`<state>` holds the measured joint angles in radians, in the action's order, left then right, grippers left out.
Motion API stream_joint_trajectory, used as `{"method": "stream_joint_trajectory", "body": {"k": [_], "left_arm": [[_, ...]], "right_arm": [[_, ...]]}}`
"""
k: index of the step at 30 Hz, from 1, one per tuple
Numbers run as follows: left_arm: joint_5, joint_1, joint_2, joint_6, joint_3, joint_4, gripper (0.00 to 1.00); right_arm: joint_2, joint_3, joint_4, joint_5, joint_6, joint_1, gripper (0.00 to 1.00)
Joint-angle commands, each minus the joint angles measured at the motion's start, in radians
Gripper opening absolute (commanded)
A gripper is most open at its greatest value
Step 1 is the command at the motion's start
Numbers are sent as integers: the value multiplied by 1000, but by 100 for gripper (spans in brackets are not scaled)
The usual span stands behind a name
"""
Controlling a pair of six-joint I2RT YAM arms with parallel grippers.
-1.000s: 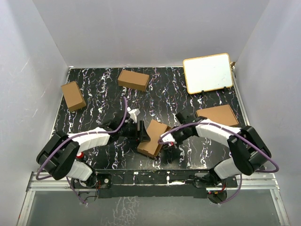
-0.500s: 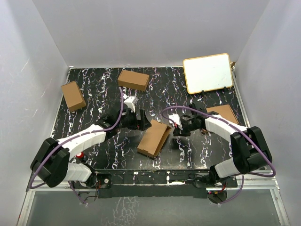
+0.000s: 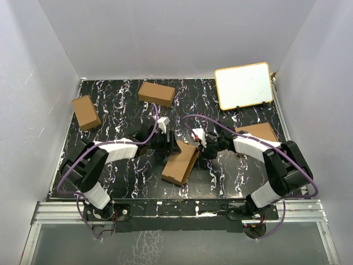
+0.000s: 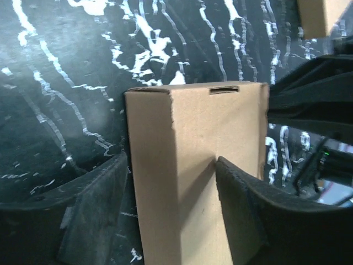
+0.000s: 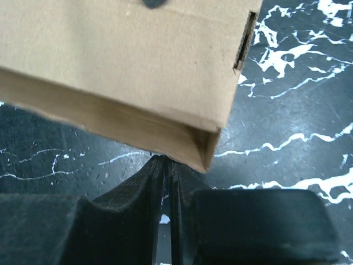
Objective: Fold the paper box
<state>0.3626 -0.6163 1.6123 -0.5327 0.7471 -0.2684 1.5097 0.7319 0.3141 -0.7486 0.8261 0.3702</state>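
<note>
the top view is bright and evenly lit from overhead. the white walls around the paper box [image 3: 180, 162] bounce soft light, and shadows on the dark marbled tabletop [image 3: 110, 110] are hard to make out. the whiteboard [image 3: 243, 85], well behind and right of the box, reads as a flat bright patch. in the left wrist view the box [image 4: 193, 165] is sharp at its far edge, with a finger shadow across its wide face. beside it, the left gripper [image 4: 169, 163] is dim and soft. in the right wrist view the box [image 5: 121, 61] looks soft, its lower side in shade. the right gripper [image 5: 164, 165] below it is nearly black.
</note>
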Motion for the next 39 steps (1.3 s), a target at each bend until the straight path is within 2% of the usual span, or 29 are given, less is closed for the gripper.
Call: {"method": "stream_joint_trajectory", "body": {"k": [1,6,12,19,23,27,30,32,33,37,39], "left_arm": [[132,0,43,-31,38,-51,58],[185,-54,137,-29,91,-40,52],[138,-74,159,-44,112,-29,53],[41,-25,71,-90,90,-3,62],[-41,-9,-35,-94,80,39,73],[-74,-1,-149,-80,42,61,79],[-54,0,-235,-65,-7,79,79],[-31,0,-301,-69,-61,86,78],[-15,0,-328,-78,-94,80,78],[19,0,-366,-102,-198,16,78],[23,0,-337,-95,-190,0,78]], "right_arm": [[42,81,-83,73,-102,80,15],[77,125,-104,202,-97,168,15],[61,110,-106,246,-24,164,16],[9,129,46,95,111,3,18],[-49,100,73,-22,155,-81,18],[-73,70,117,-138,215,-88,18],[-40,83,317,-261,398,-88,16],[-24,84,384,-273,455,-87,15],[-24,75,358,-233,419,-87,14],[-41,33,75,13,114,-83,13],[-24,57,37,57,45,-82,14]]}}
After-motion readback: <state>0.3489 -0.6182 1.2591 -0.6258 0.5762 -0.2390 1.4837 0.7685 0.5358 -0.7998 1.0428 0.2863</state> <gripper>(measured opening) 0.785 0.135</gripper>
